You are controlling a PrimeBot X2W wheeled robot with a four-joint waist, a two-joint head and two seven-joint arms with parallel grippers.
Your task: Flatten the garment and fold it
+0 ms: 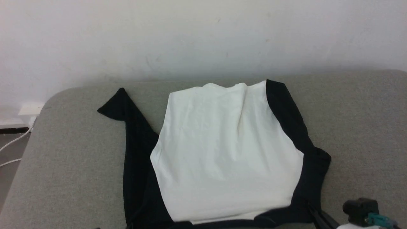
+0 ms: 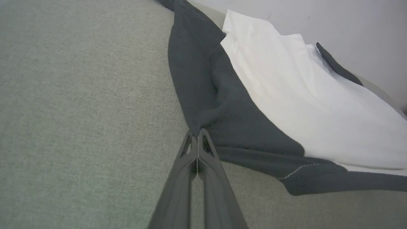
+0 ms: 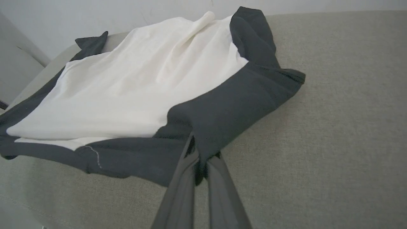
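Observation:
The garment [image 1: 229, 149] lies spread on a grey cushion [image 1: 73, 159], white body facing up, with black sleeves along both sides. One sleeve end [image 1: 119, 103] points to the far left. In the left wrist view my left gripper [image 2: 197, 133] is shut, pinching the black fabric [image 2: 203, 95] at its near edge. My right gripper [image 3: 200, 152] is shut on a bunched fold of the black sleeve [image 3: 235, 105] beside the white body [image 3: 133, 86]. In the head view the right gripper's fingers [image 1: 318, 216] meet the garment's near right corner.
A pale wall [image 1: 203, 38] rises directly behind the cushion. The cushion's rounded left corner [image 1: 47, 101] drops off to a floor with a white socket [image 1: 30, 109] and cables [image 1: 12, 143]. Bare grey cushion [image 1: 365, 127] stretches to the right of the garment.

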